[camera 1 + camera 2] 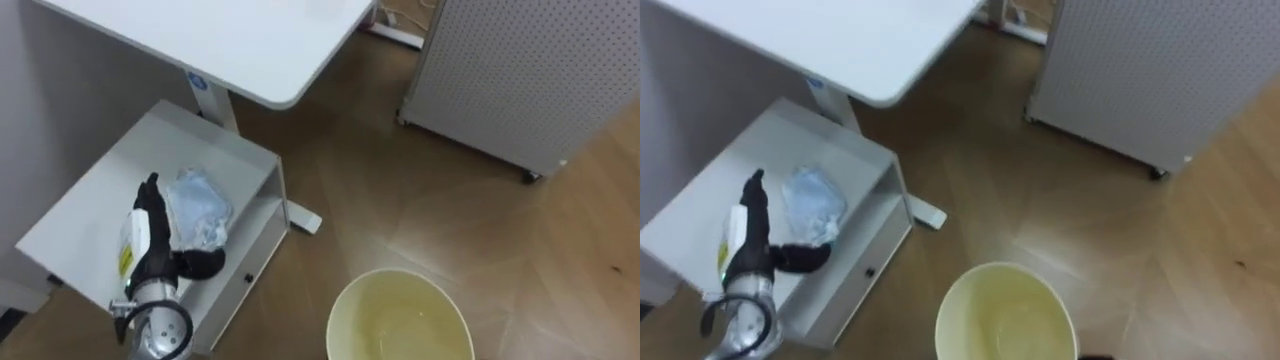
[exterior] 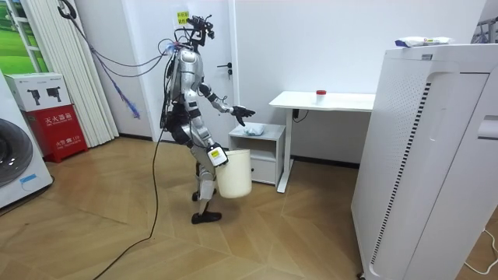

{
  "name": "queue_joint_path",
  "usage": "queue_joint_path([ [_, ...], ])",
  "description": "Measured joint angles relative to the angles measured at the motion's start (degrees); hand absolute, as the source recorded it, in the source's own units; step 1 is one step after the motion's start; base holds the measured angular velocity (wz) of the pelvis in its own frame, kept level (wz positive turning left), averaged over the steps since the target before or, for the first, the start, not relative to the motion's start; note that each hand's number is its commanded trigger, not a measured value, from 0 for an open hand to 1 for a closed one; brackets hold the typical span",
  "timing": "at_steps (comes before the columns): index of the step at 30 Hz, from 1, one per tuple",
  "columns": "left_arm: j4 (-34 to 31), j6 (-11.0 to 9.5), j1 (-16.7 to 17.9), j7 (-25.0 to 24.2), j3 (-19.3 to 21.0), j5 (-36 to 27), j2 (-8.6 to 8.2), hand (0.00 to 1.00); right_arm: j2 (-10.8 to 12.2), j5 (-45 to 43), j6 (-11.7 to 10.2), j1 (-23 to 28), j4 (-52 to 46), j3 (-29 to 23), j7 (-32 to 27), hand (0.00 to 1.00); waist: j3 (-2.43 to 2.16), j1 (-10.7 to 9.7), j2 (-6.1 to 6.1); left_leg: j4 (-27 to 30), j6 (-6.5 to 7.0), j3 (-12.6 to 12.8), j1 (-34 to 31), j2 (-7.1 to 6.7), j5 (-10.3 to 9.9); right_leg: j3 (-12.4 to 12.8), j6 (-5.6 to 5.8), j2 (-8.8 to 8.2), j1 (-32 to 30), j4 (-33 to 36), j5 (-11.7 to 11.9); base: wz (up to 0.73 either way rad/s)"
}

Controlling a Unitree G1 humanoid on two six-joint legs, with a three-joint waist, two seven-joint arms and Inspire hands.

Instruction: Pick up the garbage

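Garbage, one crumpled piece, beside left hand; one bucket nearby.

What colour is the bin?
The bin is pale cream-yellow; the left eye view shows it best.

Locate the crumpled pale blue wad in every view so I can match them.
Left eye view: crumpled wad lower left, on the low white cabinet, by the left hand.
Right eye view: wad lower left, same cabinet top.
Room view: wad at centre, on the cabinet beside the desk.
Shared landmark: the cream bucket.
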Motion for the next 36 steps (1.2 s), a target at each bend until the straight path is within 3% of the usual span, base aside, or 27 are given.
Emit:
queue_joint_path([
  [8,-0.1,0.0,-1.8,2.1,-1.9,0.0,0.77,0.0,0.1,1.9,-0.2,-0.6,-1.5,0.6,-0.6,1.0,0.05,-0.7,-0.03,1.5,-0.33,-0.2,-3.4,0.23,-0.4,-0.1,-0.5,-0.04,-3.5,2.2,-1.1,0.02],
  [13,1.5,0.0,-2.2,2.6,-2.0,0.0,0.99,0.0,0.3,2.2,-0.1,-0.7,-2.7,2.2,-1.3,1.0,0.08,-1.2,-0.06,3.1,-0.68,-0.1,-4.7,1.3,-1.3,-0.1,-0.86,0.68,-4.7,2.9,-1.4,-0.07],
  [15,2.6,0.0,-2.7,2.9,-2.0,0.0,1.82,0.0,0.2,2.2,-0.1,-0.7,-3.7,2.2,-1.5,1.0,0.15,-1.3,-0.12,4.5,-0.79,-0.2,-6.1,2.02,-1.9,0.0,-1.1,1.17,-6.0,3.7,-1.6,-0.12],
  [19,4.1,0.1,-2.7,3.2,-3.2,-0.1,2.65,0.0,0.2,2.2,0.0,-0.7,-4.5,2.3,-1.5,1.0,0.24,-2.4,-0.18,5.6,-0.85,-0.8,-7.9,1.75,-2.1,0.0,-1.03,1.04,-7.6,5.3,-2.3,0.06],
  [26,4.5,1.4,-2.8,2.9,-5.7,0.1,3.04,0.0,-0.3,2.9,-0.1,-0.7,-7.0,2.2,-1.1,1.0,0.45,-2.9,-0.5,9.1,-0.72,-1.2,-11.8,2.28,-3.6,0.1,-1.14,1.04,-11.5,9.0,-3.6,0.0],
  [34,4.6,3.4,-3.8,1.7,-7.2,1.2,5.24,0.0,-1.5,4.9,0.0,0.5,-11.7,2.7,-1.3,1.0,0.43,-4.2,-0.56,12.6,-0.62,-2.0,-16.7,2.05,-4.3,0.0,-1.21,0.58,-16.1,12.5,-4.7,0.02],
  [35,5.1,3.5,-4.2,1.7,-7.5,1.6,5.31,0.56,-1.8,5.2,0.0,0.5,-12.0,3.1,-1.4,1.0,0.43,-4.2,-0.57,13.0,-0.55,-2.0,-17.1,2.04,-4.3,0.0,-1.21,0.5,-16.6,12.9,-4.7,0.0],
  [36,5.2,3.6,-4.4,1.6,-7.5,1.7,5.36,0.77,-2.1,5.2,0.0,0.5,-12.5,3.5,-1.6,1.0,0.44,-4.2,-0.55,13.5,-0.42,-2.1,-17.5,2.1,-4.5,0.0,-1.2,0.48,-16.9,13.3,-4.7,0.0],
])
